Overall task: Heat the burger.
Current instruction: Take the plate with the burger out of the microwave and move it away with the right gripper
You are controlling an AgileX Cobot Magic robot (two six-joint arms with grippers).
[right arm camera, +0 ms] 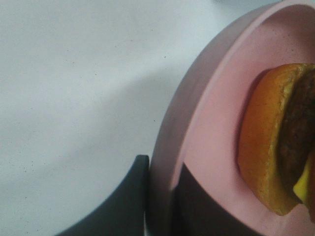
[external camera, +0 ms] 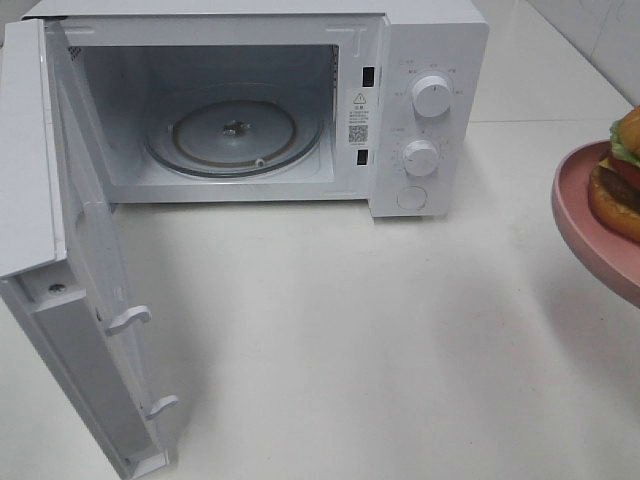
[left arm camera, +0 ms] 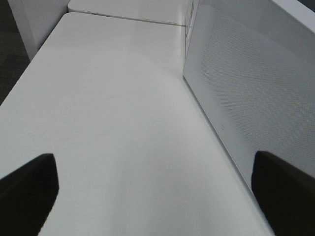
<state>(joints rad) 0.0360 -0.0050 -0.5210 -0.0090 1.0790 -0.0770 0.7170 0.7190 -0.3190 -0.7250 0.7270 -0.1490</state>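
Note:
The burger (external camera: 622,175), with golden bun, lettuce, tomato and dark patty, sits on a round pink plate (external camera: 580,215) held above the table at the right edge of the exterior high view. In the right wrist view my right gripper (right arm camera: 160,196) is shut on the plate's rim (right arm camera: 197,113), one finger on each side, with the burger (right arm camera: 275,142) beside it. The white microwave (external camera: 420,60) stands at the back with its door (external camera: 90,290) swung wide open and its glass turntable (external camera: 235,135) bare. My left gripper (left arm camera: 157,187) is open and empty, beside the door panel (left arm camera: 256,88).
The microwave has two knobs (external camera: 432,96) and a button on its right panel. The open door sticks out toward the front left. White tabletop (external camera: 360,340) lies between the microwave and the plate. A table seam shows in the left wrist view (left arm camera: 128,18).

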